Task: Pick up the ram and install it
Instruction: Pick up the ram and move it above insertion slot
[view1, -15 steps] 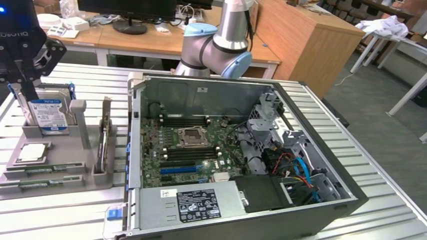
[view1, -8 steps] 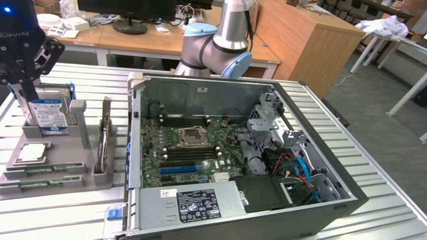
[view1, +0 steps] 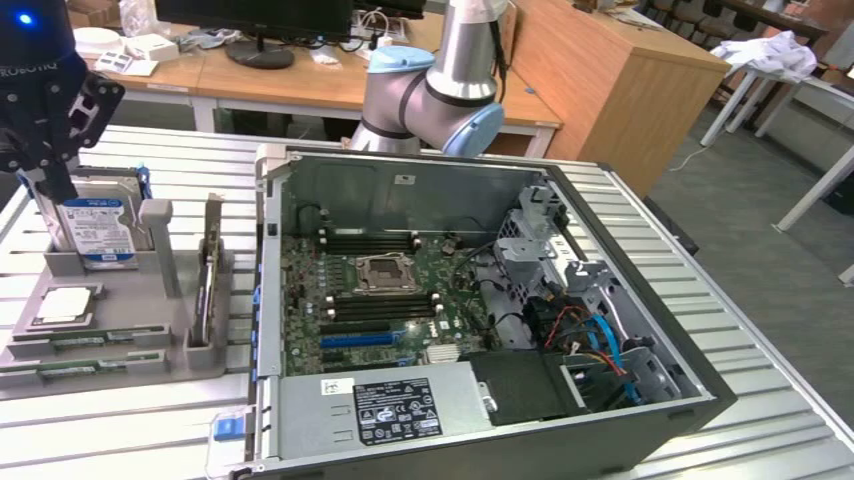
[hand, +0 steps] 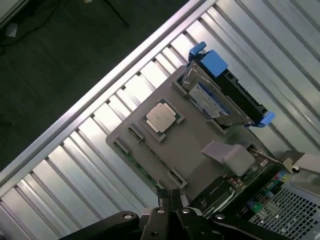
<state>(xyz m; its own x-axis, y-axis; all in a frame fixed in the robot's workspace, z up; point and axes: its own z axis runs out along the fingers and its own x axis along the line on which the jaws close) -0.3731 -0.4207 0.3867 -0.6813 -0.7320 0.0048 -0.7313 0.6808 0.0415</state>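
**Ram** (view1: 80, 341): green stick, standing on its long edge in a front slot of the grey rack (view1: 140, 352), on the exterior view's left. Not held. A second, similar stick (view1: 60, 370) stands in the slot just beside it.

**Rack, other contents:** a square silver processor (hand: 161, 116) lies flat. A hard drive (view1: 94, 230) with a blue-white label stands upright at the back. A thin board (view1: 208, 285) stands on edge; its type cannot be told.

**Tool** (hand: 172, 196): fingers pressed together, nothing between them. It hangs above the rack, with its tips over the rack's edge in the wrist view.

**Computer case** (view1: 534, 425): open, lying beside the rack on the exterior view's right. Its motherboard (view1: 334, 330) faces up, with black memory slots (view1: 380, 312) on either side of the central socket (view1: 380, 270).

**Surface** (view1: 134, 430): ribbed metal, carrying both rack and case.

**Arm** (view1: 441, 90): rises behind the case.
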